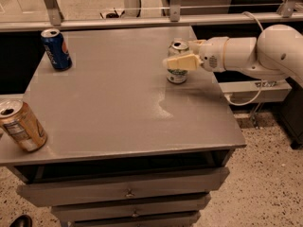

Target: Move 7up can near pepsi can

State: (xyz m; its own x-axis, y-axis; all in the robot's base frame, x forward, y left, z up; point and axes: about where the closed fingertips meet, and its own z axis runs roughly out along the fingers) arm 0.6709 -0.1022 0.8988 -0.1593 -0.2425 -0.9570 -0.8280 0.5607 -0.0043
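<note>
The 7up can (177, 75), white and green with a silver top, stands upright at the table's right side. My gripper (173, 54) reaches in from the right at mid-height of the can. It is open, with one cream finger (182, 62) across the can's front and the other behind it. The pepsi can (56, 48), dark blue with a silver top, stands upright at the table's far left corner, well away from the 7up can.
An orange-gold can (21, 126) stands upright at the near left edge of the grey table (118, 103). Drawers sit under the tabletop. A metal rail runs behind the table. A white cable hangs to the right, under my arm.
</note>
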